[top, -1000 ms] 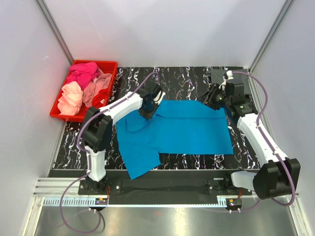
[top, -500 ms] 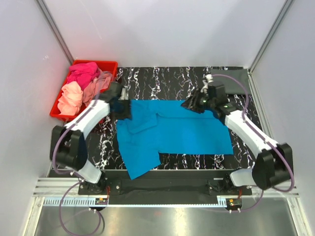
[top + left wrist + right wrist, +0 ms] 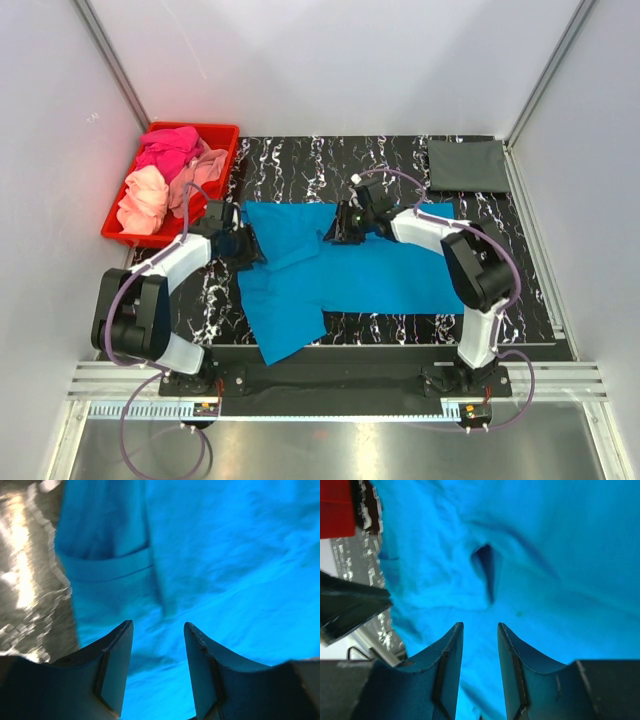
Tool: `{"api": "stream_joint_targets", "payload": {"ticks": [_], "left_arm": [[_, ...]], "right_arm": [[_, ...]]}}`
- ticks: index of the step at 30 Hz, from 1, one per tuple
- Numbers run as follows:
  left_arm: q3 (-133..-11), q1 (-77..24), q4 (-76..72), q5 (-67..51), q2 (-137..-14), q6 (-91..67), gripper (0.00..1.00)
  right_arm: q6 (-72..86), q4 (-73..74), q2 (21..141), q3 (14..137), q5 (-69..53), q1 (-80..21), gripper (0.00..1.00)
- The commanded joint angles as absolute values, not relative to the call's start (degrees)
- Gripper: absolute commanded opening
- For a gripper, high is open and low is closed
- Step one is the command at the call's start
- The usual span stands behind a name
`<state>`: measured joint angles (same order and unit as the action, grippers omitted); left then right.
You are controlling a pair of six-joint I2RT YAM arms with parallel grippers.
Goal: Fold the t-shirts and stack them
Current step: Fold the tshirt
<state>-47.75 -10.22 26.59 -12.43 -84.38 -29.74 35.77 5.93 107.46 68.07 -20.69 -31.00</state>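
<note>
A bright blue t-shirt (image 3: pixel 380 270) lies spread on the black marbled table, one sleeve hanging toward the near edge. My left gripper (image 3: pixel 241 247) is open, low over the shirt's left sleeve; in the left wrist view (image 3: pixel 157 630) the sleeve hem (image 3: pixel 110 569) lies just ahead of the empty jaws. My right gripper (image 3: pixel 336 229) is open, low over the shirt's far middle; in the right wrist view (image 3: pixel 480 629) a dark crease (image 3: pixel 485 570) lies ahead of the jaws. A folded dark grey t-shirt (image 3: pixel 467 165) lies at the far right corner.
A red bin (image 3: pixel 215 132) at the far left holds hot pink (image 3: pixel 168 150), peach (image 3: pixel 143 197) and salmon (image 3: pixel 200 170) shirts; its corner shows in the right wrist view (image 3: pixel 335 505). Grey walls enclose the table. The table's near edge (image 3: pixel 400 345) is just below the shirt.
My right gripper has swung left from the shirt's far right corner to its far middle. My left gripper has moved from the shirt's far middle to its left sleeve and settled there.
</note>
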Motion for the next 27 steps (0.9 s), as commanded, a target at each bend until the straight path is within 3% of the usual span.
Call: {"api": "stream_joint_targets", "payload": {"ticks": [1, 22, 26, 27], "left_arm": [[-46.58, -10.11, 16.79, -17.23, -84.72, -32.78, 0.5], [-44.65, -12.3, 15.21, -12.13, -87.89, -34.98, 0.46], [-45.44, -12.39, 15.64, -11.87, -87.72, -35.07, 0.25], [-45.53, -12.39, 16.17, -11.87, -87.37, -35.07, 0.14]], "right_arm": [[32.96, 1.76, 111.26, 72.68, -22.85, -31.38, 0.41], [34.01, -1.49, 120.76, 76.55, -25.31, -34.01, 0.37], [34.37, -1.23, 120.32, 76.2, -25.58, -34.1, 0.28], [34.37, -0.8, 119.63, 76.11, -25.49, -34.1, 0.22]]}}
